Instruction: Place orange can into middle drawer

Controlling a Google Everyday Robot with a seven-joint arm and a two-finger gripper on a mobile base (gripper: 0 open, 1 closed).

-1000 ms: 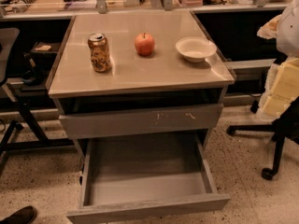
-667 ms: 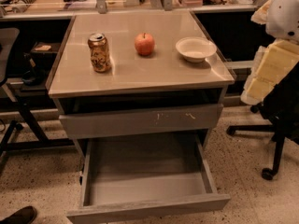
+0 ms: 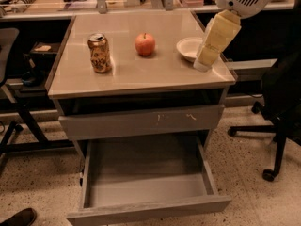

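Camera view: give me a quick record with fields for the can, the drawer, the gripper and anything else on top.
orange can: upright, left side of tabletop
red apple: middle of tabletop
white bowl: right side, partly hidden by gripper
gripper: above tabletop's right end, at the white bowl, far from orange can
middle drawer: pulled open, orange can not inside

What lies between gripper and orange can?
Camera view: a red apple and white bowl separate the gripper, above the tabletop at right, from the orange-gold can.
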